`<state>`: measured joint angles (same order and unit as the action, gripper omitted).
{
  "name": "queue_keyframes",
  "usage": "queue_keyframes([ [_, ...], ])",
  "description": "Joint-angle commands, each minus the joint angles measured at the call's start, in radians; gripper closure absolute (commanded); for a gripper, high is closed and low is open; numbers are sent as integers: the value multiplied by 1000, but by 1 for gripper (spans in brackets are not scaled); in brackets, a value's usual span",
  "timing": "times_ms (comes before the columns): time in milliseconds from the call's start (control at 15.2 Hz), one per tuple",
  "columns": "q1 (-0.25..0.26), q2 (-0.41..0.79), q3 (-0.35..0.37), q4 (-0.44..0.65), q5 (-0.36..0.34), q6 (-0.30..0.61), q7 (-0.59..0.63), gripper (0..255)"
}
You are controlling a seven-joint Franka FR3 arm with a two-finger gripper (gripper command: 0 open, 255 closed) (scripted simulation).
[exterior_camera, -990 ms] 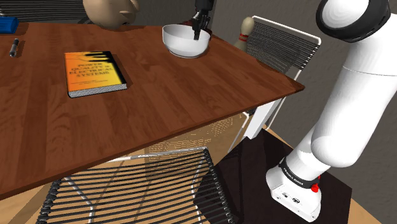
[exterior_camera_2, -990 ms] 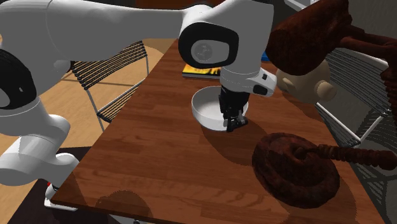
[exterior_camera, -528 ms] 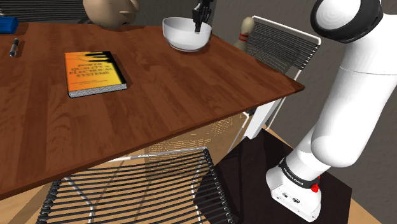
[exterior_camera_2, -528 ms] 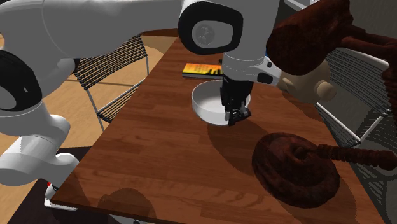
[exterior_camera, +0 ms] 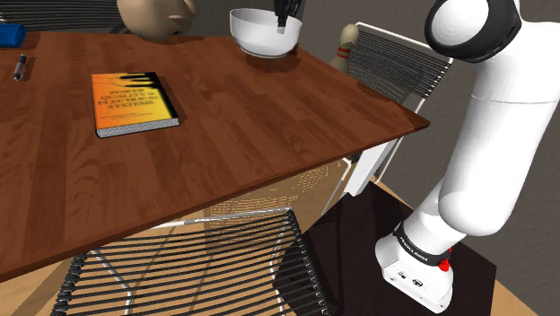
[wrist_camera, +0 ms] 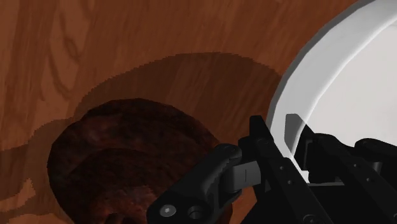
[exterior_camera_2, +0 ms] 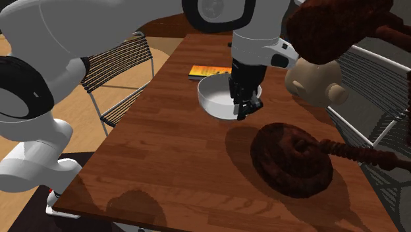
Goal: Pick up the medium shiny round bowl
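Note:
A white round bowl [exterior_camera: 261,32] hangs above the far end of the wooden table [exterior_camera: 269,117], with my black gripper [exterior_camera: 285,16] shut on its rim at the shoulder view's right side. In the second exterior view the gripper [exterior_camera_2: 245,109] comes down from above and pinches the bowl [exterior_camera_2: 216,99] at the rim facing that camera. Seen from the wrist, one finger [wrist_camera: 232,173] lies outside the bowl's wall [wrist_camera: 356,83] and the other inside it, the gripper [wrist_camera: 280,159] clasping the rim.
A dark brown lumpy object [exterior_camera_2: 290,158] lies on the table just beside the bowl. A tan plush head [exterior_camera_2: 316,82], an orange book [exterior_camera: 133,102], a pen [exterior_camera: 20,65] and a blue item [exterior_camera: 11,34] share the table. Wire chairs [exterior_camera: 395,67] stand around it.
The gripper has risen with the bowl in it; the bowl has left the table and now hangs higher. The book and pen stayed put.

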<state>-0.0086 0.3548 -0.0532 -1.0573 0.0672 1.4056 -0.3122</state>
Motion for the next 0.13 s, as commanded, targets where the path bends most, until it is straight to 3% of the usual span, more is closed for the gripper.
queue_keyframes([
  [0, -1, 13, 0, 42, 1, -23, 0, 255],
  [66, -1, 12, 0, 41, 1, -23, 0, 255],
])
